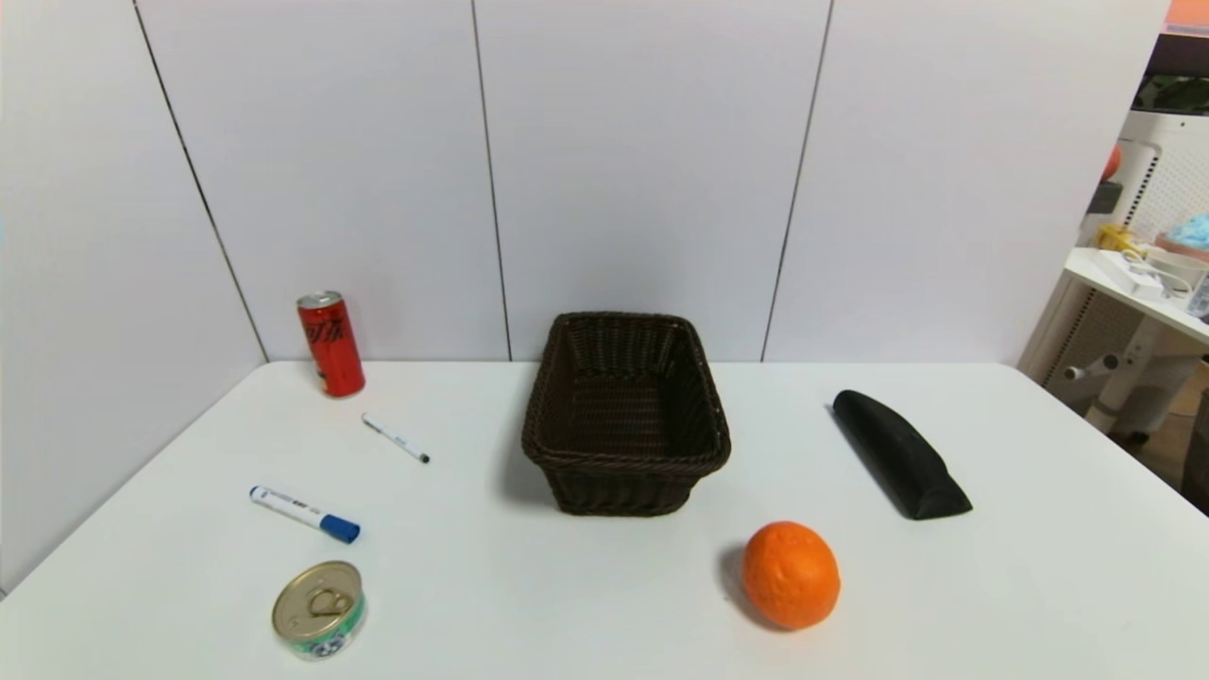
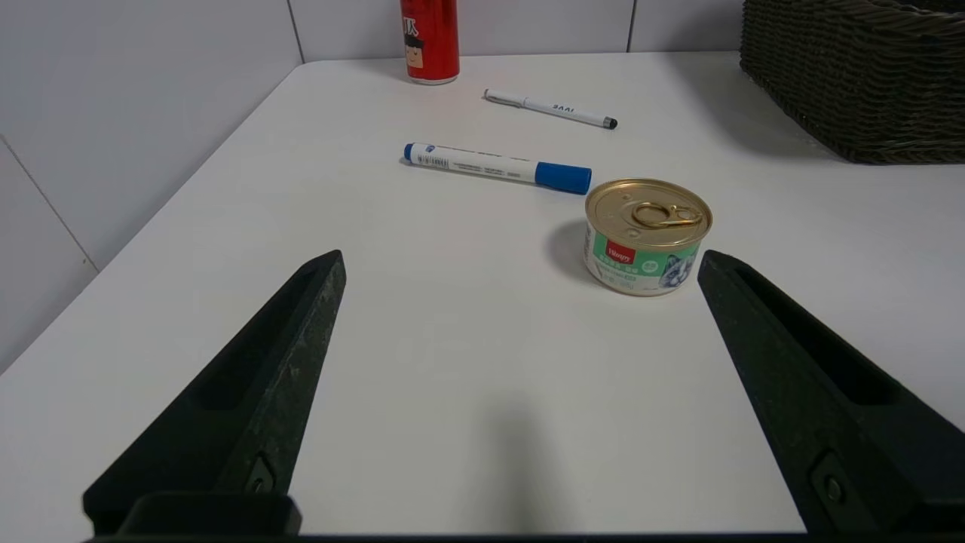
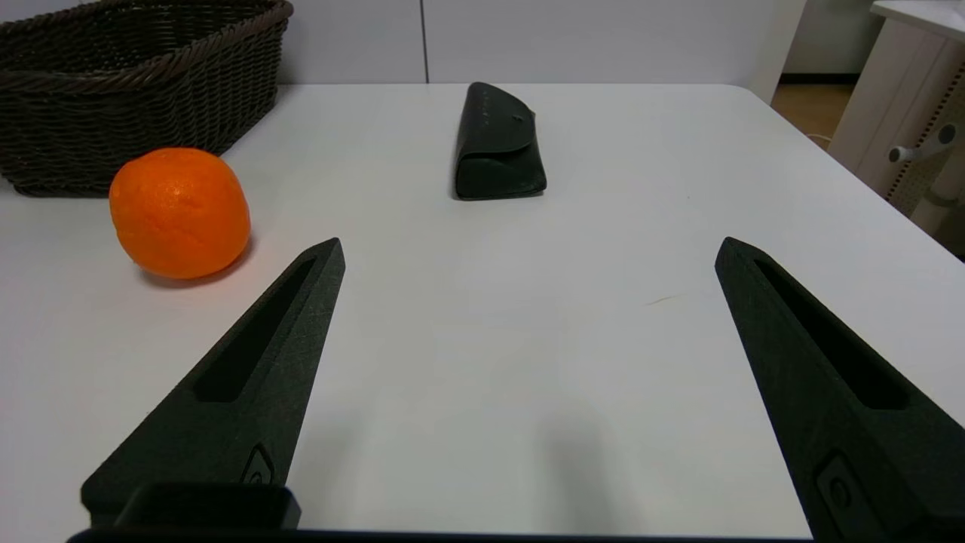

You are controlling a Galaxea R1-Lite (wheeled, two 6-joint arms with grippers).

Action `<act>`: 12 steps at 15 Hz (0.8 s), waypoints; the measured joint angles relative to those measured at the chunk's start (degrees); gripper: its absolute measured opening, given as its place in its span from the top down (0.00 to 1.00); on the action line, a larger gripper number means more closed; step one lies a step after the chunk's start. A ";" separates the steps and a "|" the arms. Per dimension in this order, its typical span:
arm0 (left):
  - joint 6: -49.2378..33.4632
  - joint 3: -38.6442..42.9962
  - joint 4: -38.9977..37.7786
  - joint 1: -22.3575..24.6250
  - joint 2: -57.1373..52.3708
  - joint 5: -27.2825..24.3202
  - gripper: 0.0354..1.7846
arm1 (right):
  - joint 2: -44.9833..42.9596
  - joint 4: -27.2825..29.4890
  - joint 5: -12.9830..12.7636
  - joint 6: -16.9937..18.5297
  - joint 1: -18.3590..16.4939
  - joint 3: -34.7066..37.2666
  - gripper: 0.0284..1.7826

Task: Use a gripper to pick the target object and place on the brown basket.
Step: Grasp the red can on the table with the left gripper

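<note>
Red soda can (image 1: 331, 343) stands upright at the far left of the white table (image 1: 604, 586), close to the back wall, well apart from the brown basket (image 1: 625, 413), which sits mid-table toward the back with nothing visible inside. Head view shows neither arm; both grippers show up only in their own wrist views. Left gripper (image 2: 520, 264) hovers low over the near left part of the table, fingers spread wide, nothing between them; right gripper (image 3: 530, 253) likewise over the near right part, fingers wide apart and holding nothing. Left wrist view has the can at the far edge of its frame with its top cut off (a cartoon face printed on this side, not seen from the head, where black script shows instead). Between the can and the left gripper lie a thin white pen (image 1: 396, 438), a blue-capped marker (image 1: 304, 514) and a short gold-lidded tin (image 1: 319, 609) with a green label; the tin is nearest the gripper, just beside one fingertip in that view. Only the basket's corner is in the left wrist view. Right wrist view shows an orange (image 1: 791, 574) near the basket's front side and a black case (image 1: 900, 453) farther out on the right; the case's front flap reads only here.
</note>
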 joint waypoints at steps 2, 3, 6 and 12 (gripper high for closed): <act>0.00 0.00 0.01 0.00 0.00 -0.02 0.06 | 0.00 -0.02 -0.02 -0.02 0.00 0.00 0.05; 0.00 0.00 0.00 0.00 0.02 0.00 0.06 | 0.00 -0.02 -0.02 -0.02 0.00 0.00 0.05; 0.00 0.00 0.00 0.00 0.00 0.00 0.06 | 0.00 0.00 -0.02 0.00 0.00 0.00 0.05; -0.33 0.00 0.01 0.05 0.10 0.00 0.06 | 0.00 -0.02 -0.02 0.00 0.00 0.00 0.05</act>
